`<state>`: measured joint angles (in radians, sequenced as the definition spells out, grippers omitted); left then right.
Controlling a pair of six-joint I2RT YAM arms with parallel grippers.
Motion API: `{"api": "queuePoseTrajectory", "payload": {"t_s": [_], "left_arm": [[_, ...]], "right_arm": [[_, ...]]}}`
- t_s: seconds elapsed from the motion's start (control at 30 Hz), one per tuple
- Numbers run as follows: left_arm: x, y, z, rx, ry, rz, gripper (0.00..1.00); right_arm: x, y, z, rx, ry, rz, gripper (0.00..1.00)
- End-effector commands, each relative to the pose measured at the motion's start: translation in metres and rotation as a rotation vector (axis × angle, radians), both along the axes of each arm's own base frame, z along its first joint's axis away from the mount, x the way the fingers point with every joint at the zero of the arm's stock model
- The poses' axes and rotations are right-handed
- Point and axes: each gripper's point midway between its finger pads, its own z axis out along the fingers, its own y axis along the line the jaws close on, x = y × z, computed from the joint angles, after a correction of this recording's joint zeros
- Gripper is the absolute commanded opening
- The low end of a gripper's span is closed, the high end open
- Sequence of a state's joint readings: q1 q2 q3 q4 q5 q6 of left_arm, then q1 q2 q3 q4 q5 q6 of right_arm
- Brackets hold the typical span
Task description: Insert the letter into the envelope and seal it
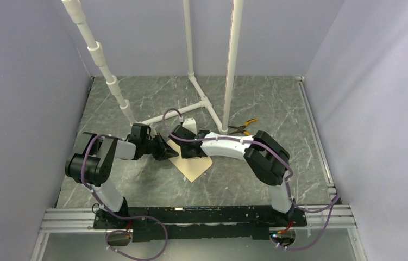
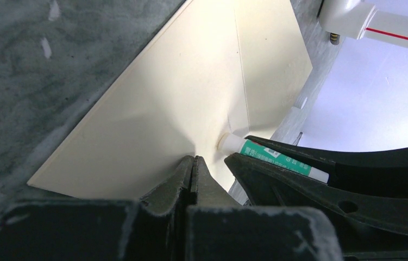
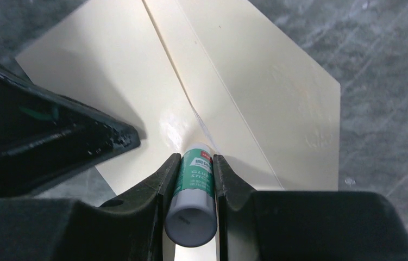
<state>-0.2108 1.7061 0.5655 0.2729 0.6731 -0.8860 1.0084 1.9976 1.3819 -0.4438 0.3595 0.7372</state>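
The tan envelope (image 1: 193, 166) lies flat on the table between the arms, flap side up. It fills the left wrist view (image 2: 180, 98) and the right wrist view (image 3: 267, 92). My right gripper (image 3: 196, 156) is shut on a green-and-white glue stick (image 3: 193, 185). The stick's tip touches the envelope at the flap edge. The stick also shows in the left wrist view (image 2: 269, 157). My left gripper (image 2: 195, 159) is shut and empty, with its tips resting on the envelope just beside the glue tip. In the top view the two grippers (image 1: 164, 148) (image 1: 188, 147) meet over the envelope's far corner. The letter is not in view.
Yellow-handled pliers (image 1: 243, 128) lie behind the right arm. A white pipe frame (image 1: 204, 103) stands on the table at the back, with a small white object (image 1: 189, 124) near it. Grey walls close in the left, right and back.
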Motion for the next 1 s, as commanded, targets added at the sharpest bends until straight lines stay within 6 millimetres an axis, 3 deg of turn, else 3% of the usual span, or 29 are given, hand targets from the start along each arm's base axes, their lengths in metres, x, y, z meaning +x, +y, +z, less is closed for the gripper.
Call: {"api": "queuePoseTrajectory", "payload": {"t_s": [0.0, 0.2, 0.47, 0.63, 0.77, 0.87, 0.97], "left_arm": [[-0.014, 0.033, -0.048, 0.204, 0.104, 0.081, 0.02], [-0.014, 0.032, -0.045, 0.194, 0.103, 0.083, 0.03], [-0.013, 0.033, -0.042, 0.199, 0.098, 0.086, 0.03], [-0.012, 0.031, -0.037, 0.184, 0.092, 0.088, 0.02], [-0.005, 0.03, -0.026, 0.177, 0.066, 0.1, 0.02], [0.002, 0.029, -0.014, 0.169, 0.041, 0.104, 0.02], [0.015, 0.018, 0.012, 0.105, -0.016, 0.092, 0.02]], "right_arm": [[-0.021, -0.014, 0.005, 0.003, 0.061, 0.003, 0.0], [-0.024, -0.018, 0.009, -0.004, 0.053, 0.01, 0.0], [0.001, 0.015, -0.003, 0.023, 0.013, 0.028, 0.0], [0.013, 0.021, 0.012, 0.05, -0.045, 0.022, 0.0], [0.02, 0.024, 0.047, 0.124, -0.125, 0.03, 0.0], [0.018, 0.021, 0.09, 0.226, -0.203, 0.044, 0.0], [0.007, 0.012, 0.131, 0.342, -0.261, 0.067, 0.0]]}}
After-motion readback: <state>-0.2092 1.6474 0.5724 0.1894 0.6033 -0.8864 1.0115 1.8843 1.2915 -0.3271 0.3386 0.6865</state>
